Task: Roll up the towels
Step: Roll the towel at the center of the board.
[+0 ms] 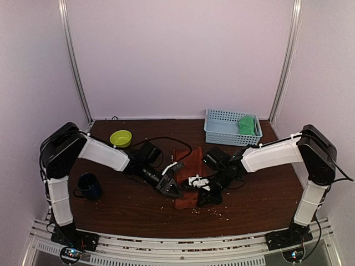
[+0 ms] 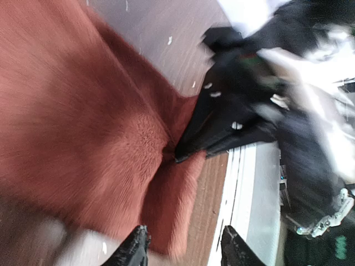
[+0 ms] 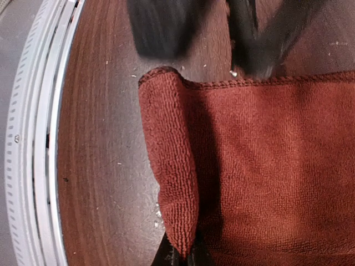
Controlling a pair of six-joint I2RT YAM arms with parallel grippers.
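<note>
Far left: a dark mug (image 1: 89, 186) is noted near the left edge of the table (image 1: 127, 208). A green bowl (image 1: 121, 138) is set further back. A band of bare wood is left between the mug and the grippers.

Left of centre: the left gripper (image 1: 169, 187) is lowered at the left side of the rust towel (image 1: 187, 164). In the left wrist view, which is blurred, its fingers (image 2: 133, 250) are seen spread. The towel's near corner lies beside one of them, and nothing is pinched.

Centre: the rust towel is spread mid-table, running from the back toward the near side. In the right wrist view a stitched hem (image 3: 260, 82) is seen along one edge. The end nearest the rail (image 3: 33, 138) is turned over into a narrow folded lip (image 3: 169, 166). A strip of bare wood is left between that lip and the rail. Crumbs (image 1: 195, 210) are scattered by the towel's near end.

Right of centre: the right gripper (image 1: 204, 195) is pressed together on the folded lip. The fold is seen tapering into the fingertips at the bottom of the right wrist view.

Right: open wood is left between the right gripper and the table's right edge. A light-blue basket (image 1: 219, 126) is placed at the back right corner. The green towel (image 1: 247, 125) is held in its right end, well apart from the rust towel.
</note>
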